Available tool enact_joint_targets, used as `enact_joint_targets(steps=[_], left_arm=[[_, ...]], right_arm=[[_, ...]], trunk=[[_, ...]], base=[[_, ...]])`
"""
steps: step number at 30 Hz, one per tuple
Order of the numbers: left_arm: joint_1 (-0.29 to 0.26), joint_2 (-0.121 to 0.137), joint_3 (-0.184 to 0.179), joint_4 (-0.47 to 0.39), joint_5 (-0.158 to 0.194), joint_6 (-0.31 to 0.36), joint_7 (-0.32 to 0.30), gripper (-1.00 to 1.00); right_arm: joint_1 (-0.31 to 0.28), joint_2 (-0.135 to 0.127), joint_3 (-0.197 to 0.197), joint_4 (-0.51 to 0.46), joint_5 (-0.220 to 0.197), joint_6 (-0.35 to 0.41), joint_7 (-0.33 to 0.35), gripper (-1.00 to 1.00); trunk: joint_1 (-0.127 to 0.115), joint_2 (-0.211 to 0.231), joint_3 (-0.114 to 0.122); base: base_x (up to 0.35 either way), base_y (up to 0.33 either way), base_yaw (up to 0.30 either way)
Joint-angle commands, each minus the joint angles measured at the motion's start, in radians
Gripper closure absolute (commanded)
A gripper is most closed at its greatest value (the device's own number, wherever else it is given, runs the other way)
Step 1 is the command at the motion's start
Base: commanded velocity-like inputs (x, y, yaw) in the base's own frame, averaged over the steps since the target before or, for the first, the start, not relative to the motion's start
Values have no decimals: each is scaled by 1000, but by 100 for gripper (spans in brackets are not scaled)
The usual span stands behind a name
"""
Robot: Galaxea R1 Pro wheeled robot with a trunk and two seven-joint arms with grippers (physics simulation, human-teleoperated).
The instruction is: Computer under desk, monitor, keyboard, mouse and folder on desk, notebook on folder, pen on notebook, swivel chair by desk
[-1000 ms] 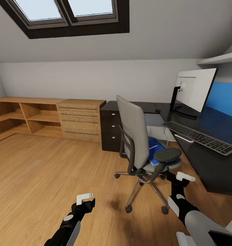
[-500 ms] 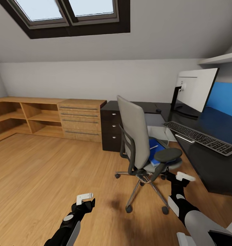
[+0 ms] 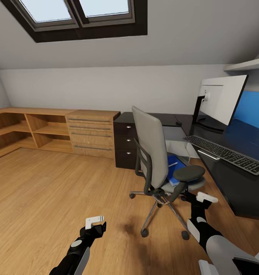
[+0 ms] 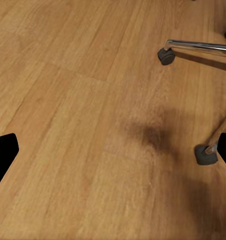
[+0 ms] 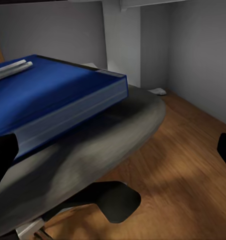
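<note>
Folder lies on the chair seat beside the surface, which carries monitor and keyboard. Right end effector hangs near the seat, left end effector over bare floor; both have fingers apart, empty.

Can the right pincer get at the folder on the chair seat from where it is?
Probably yes: the right pincer sits low beside the swivel chair, open, facing the folder with nothing between. The armrest overhead may crowd a lift.
</note>
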Motion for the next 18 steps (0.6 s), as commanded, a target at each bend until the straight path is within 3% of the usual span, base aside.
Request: enact_joint_targets(steps=[1,10,18], left_arm=[[0,0,-1,-2,10,5,4,-100],[0,0,-2,-2,10,5,3,-100],[0,0,-2,-2,10,5,3,-100]], right_arm=[[0,0,3,1,-6,-4,-1,-100],[-1,0,3,1,-6,-4,-1,-100],[0,0,3,1,-6,-5,-1,-100]], trunk=[[0,0,-1],[0,0,-5],[0,0,-8]], base=[[0,0,2],[0,0,10],[0,0,109]])
